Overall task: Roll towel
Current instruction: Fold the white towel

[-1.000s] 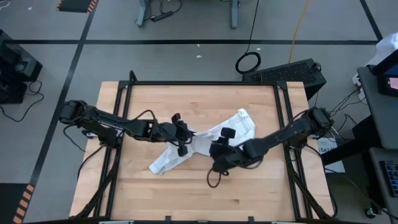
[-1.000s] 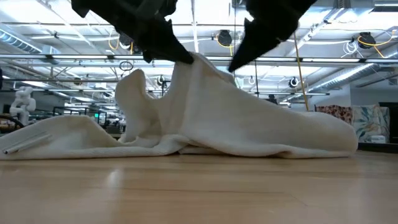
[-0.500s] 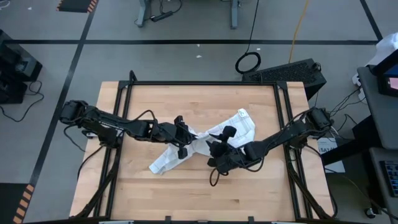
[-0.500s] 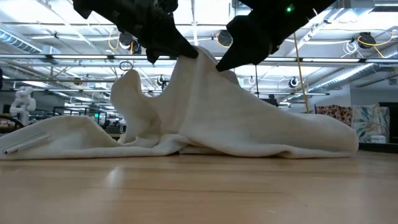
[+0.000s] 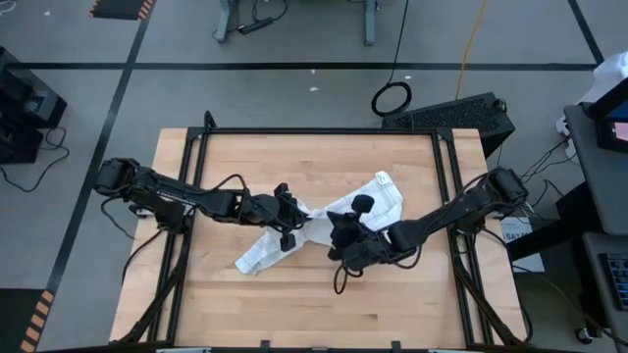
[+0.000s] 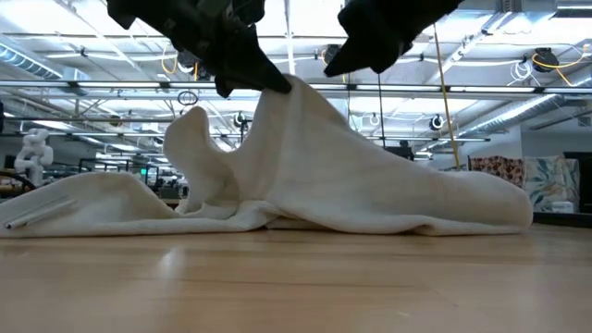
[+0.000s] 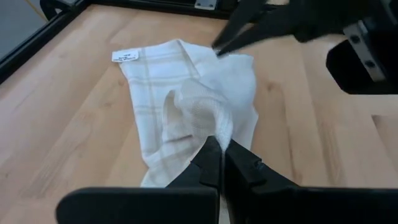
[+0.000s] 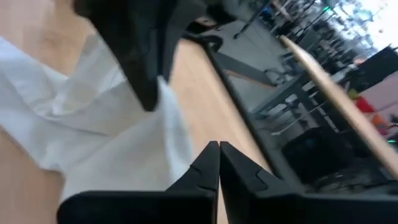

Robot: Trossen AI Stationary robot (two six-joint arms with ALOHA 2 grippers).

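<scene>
The towel (image 5: pixel 378 196) lies crumpled on a slant across the middle of the wooden table (image 5: pixel 245 157). Its middle is drawn up into a peak (image 6: pixel 291 92), and both ends rest on the wood. My left gripper (image 7: pixel 221 148) is shut on that raised part, seen in the low view at the peak (image 6: pixel 277 85). My right gripper (image 6: pixel 331 69) hovers shut just above and to the right of the peak, with a gap to the cloth and nothing between its fingers (image 8: pixel 217 149). In the high view it sits beside the towel's middle (image 5: pixel 336 233). My left gripper pinches a bunched fold at the towel's middle (image 7: pixel 208 127) between its two fingers. They come from the table's left, slanting downward. The fold is lifted clear into a peak, and the cloth falls slack from it to both ends (image 6: pixel 481 203), which lie on the table.
Black frame rails run along the table's left and right sides (image 5: pixel 186 196). A dark cable loop (image 5: pixel 339 282) hangs by my right arm toward the near side. Bare wood lies toward the near edge (image 5: pixel 314 314) and the far edge (image 5: pixel 294 152).
My right gripper has turned, shut its fingers, and risen off the towel's raised fold; it now stands clear above it. My left gripper has kept the peak lifted, and the towel has barely changed shape.
</scene>
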